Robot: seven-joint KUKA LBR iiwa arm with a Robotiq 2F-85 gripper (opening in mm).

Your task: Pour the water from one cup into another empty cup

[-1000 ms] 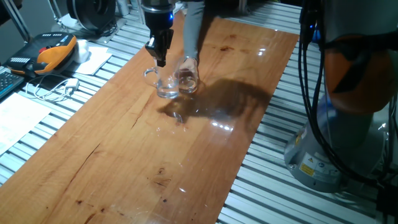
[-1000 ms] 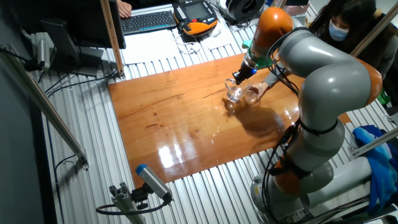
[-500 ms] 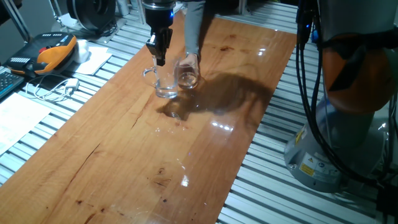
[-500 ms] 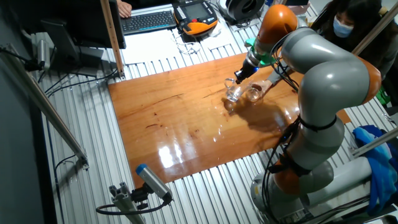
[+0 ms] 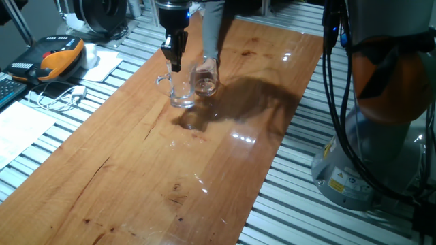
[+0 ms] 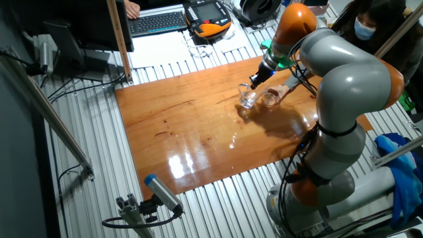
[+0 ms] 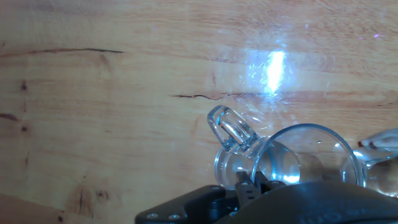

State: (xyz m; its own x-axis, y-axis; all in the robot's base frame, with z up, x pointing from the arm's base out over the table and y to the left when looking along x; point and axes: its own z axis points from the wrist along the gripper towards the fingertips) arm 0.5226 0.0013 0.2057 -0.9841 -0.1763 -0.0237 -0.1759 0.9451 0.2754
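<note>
Where wood gleams: clear, loop-handled mug [image 5: 180, 92].

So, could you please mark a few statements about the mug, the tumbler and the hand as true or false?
1. The mug stands upright on the wooden board. True.
2. The tumbler lies on its side. False: it stands upright beside the mug.
3. The hand hangs over the mug's rim. True.
4. The mug's handle points towards the tumbler. False: it points away from it.
5. The mug is lifted clear of the board. False: it rests on it.
</note>
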